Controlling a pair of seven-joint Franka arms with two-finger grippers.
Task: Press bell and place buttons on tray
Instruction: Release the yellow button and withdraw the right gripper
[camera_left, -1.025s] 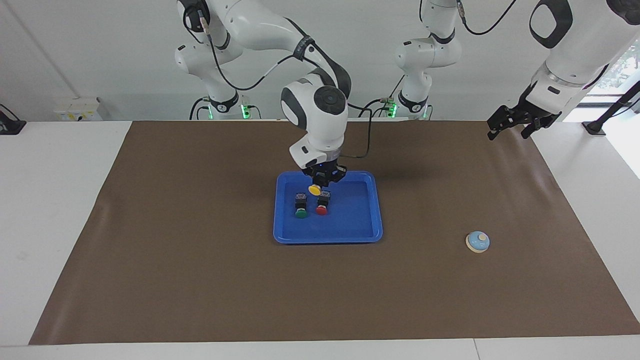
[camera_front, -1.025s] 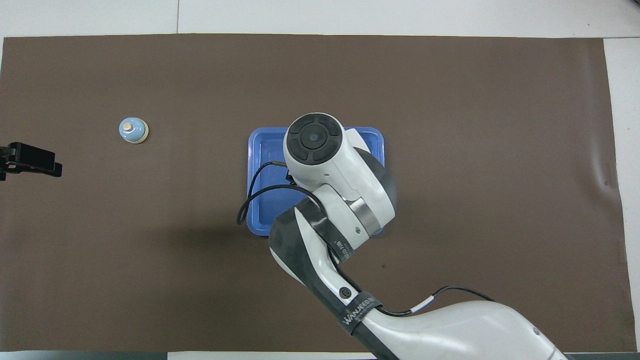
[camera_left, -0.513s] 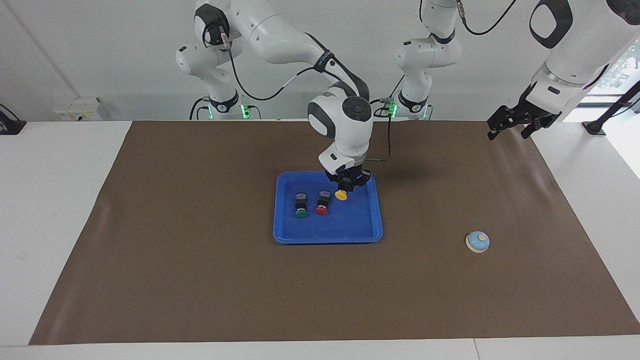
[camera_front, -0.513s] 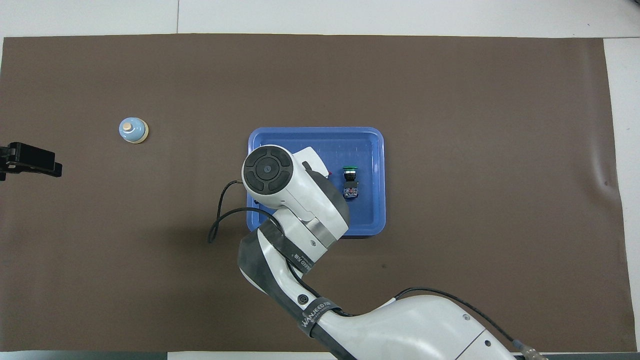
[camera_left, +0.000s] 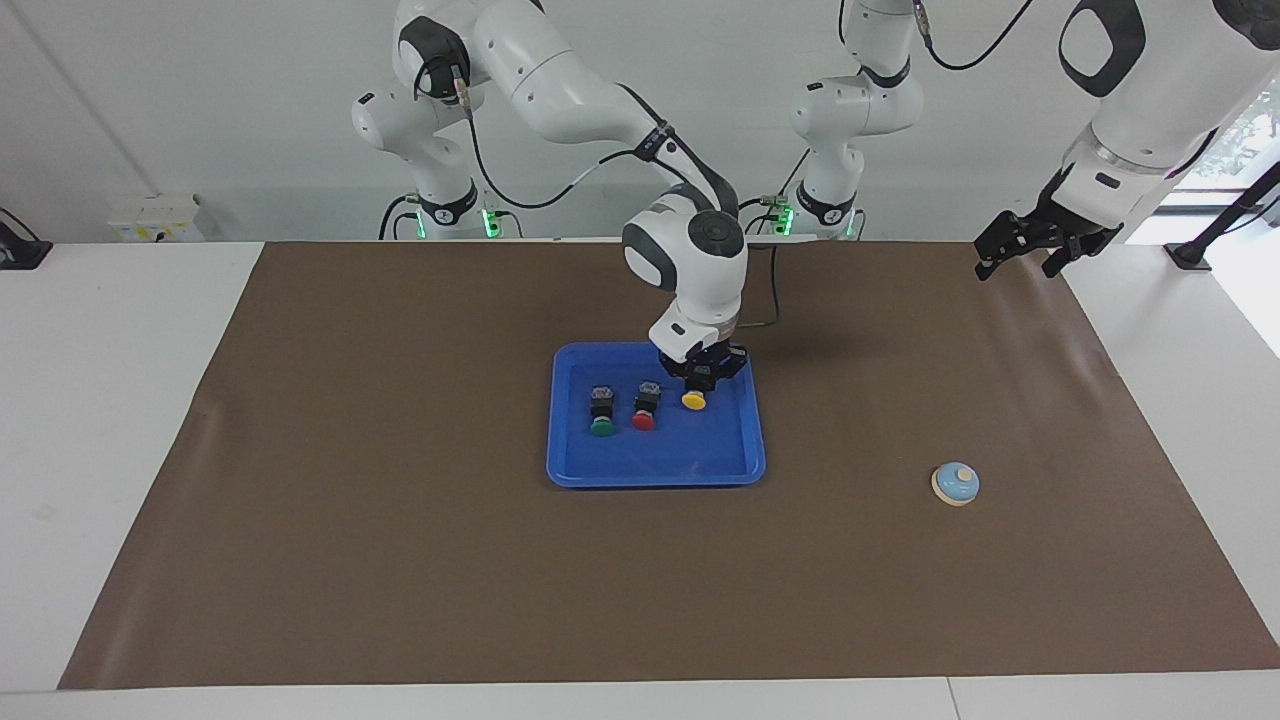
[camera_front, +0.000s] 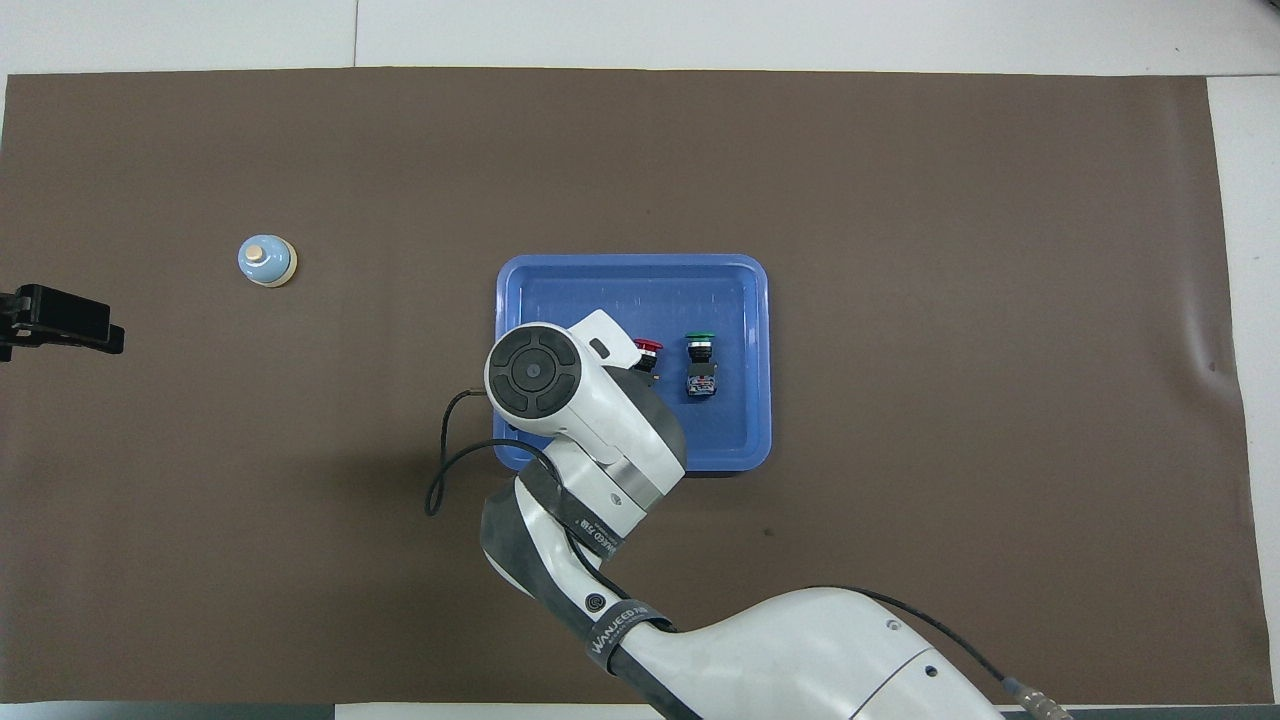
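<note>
The right hand (camera_left: 696, 385), clamped on the yellow button (camera_left: 692, 400), hangs low over the tray (camera_left: 655, 472): lower it to the floor beside the red button (camera_left: 642, 420), then release. The left hand (camera_left: 1035, 245) waits, fingers apart and empty.

I count three buttons, all over or in one tray (camera_left: 655, 472). The green button (camera_left: 601, 410) lies in it at about nine o'clock from the tray's middle. The red button (camera_left: 645, 405) lies beside it, near the middle. The yellow button (camera_left: 692, 399) is the third, at about two o'clock, pinched in my right claw (camera_left: 702, 380). So two lie loose and one is in my grip. There is one bell (camera_left: 956, 484), out on the mat at about three o'clock from the tray. One brown mat (camera_left: 400, 560) covers the table. I have two claws: my left claw (camera_left: 1030, 245) hangs over the mat's edge.
</note>
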